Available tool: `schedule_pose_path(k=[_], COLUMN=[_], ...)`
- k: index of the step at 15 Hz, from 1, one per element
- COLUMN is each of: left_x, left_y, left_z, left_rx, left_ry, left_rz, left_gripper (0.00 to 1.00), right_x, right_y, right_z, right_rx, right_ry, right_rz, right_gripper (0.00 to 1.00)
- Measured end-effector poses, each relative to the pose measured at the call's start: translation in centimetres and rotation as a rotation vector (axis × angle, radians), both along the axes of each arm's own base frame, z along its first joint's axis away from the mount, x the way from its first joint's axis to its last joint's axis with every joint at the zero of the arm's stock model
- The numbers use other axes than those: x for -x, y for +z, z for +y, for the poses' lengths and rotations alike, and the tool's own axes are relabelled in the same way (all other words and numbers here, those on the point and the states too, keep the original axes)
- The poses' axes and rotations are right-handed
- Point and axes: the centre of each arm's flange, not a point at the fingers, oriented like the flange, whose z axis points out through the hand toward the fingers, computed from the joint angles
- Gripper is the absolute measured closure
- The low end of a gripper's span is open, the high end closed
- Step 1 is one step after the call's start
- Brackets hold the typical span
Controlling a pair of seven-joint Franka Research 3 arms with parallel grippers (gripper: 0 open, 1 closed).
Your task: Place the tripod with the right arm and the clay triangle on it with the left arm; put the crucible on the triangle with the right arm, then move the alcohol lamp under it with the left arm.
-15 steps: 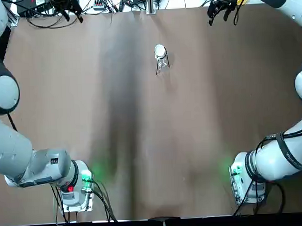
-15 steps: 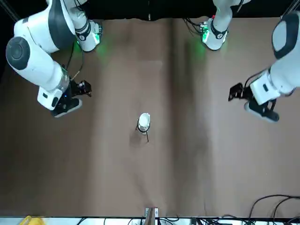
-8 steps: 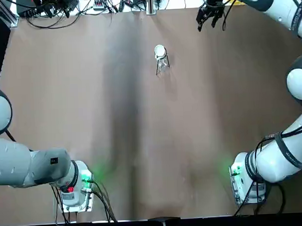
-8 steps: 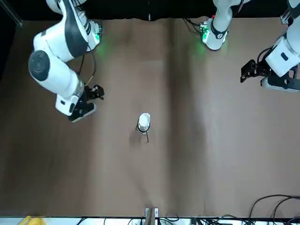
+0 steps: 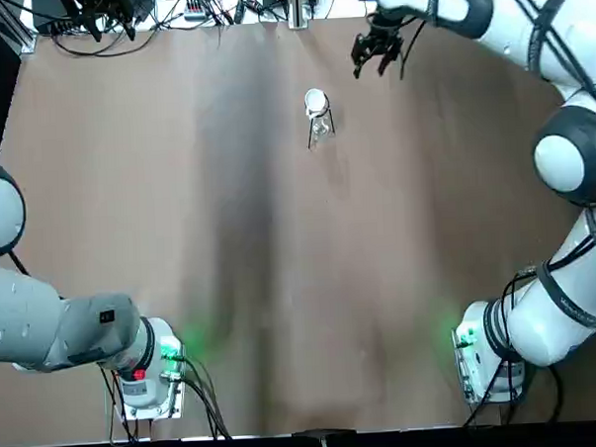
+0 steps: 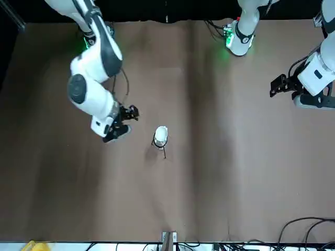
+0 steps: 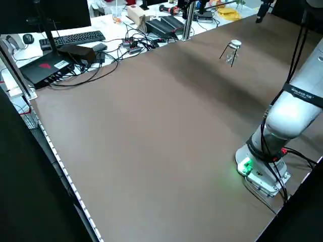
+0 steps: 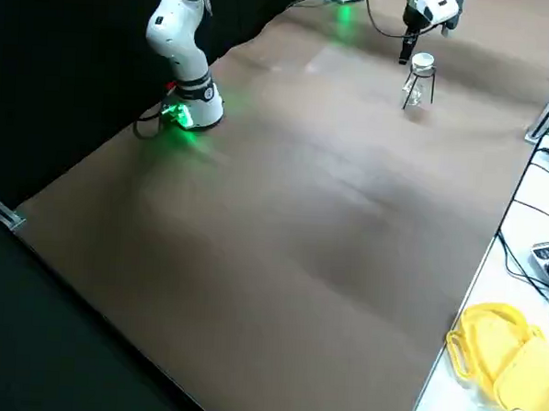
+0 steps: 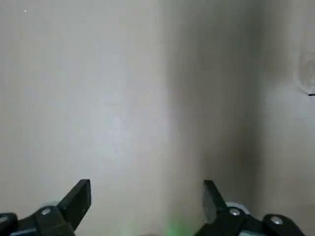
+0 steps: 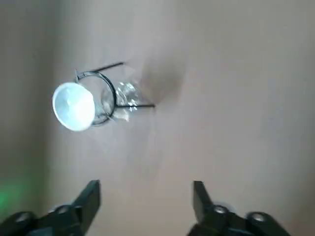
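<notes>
Right hand [image 10: 146,189] nearer the tripod [image 10: 110,93].

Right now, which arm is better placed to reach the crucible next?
Probably the right: its open claw hovers closer to the crucible; the left claw, also open, is farther off.

Glossy clear glass lamp [image 10: 125,96], thin black wire tripod [image 10: 114,93].
</notes>
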Motion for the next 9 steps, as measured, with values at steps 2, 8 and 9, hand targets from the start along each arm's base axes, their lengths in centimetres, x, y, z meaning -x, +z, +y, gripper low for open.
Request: schedule_pose_path(k=[2, 8, 9], left_x=[-0.1, -0.1, -0.1], left_y=[-0.1, -0.2, -0.2], left_z=[0.1, 0.2, 0.3], left_rx=[0.000, 0.000, 0.000], left_ry=[0.002, 0.004, 0.007], left_rz=[0.003, 0.003, 0.003], left_gripper=[0.00, 0.00, 0.00], right_x=[0.8, -0.1, -0.4], right_y=[-2.8, -3.3, -1.9], right_z=[4.1, 6.1, 5.4], right_rx=[0.014, 0.014, 0.040], right_ry=[-0.085, -0.167, -0.154], right_rz=[0.005, -0.053, -0.073], right_gripper=[0.26, 0.35, 0.35])
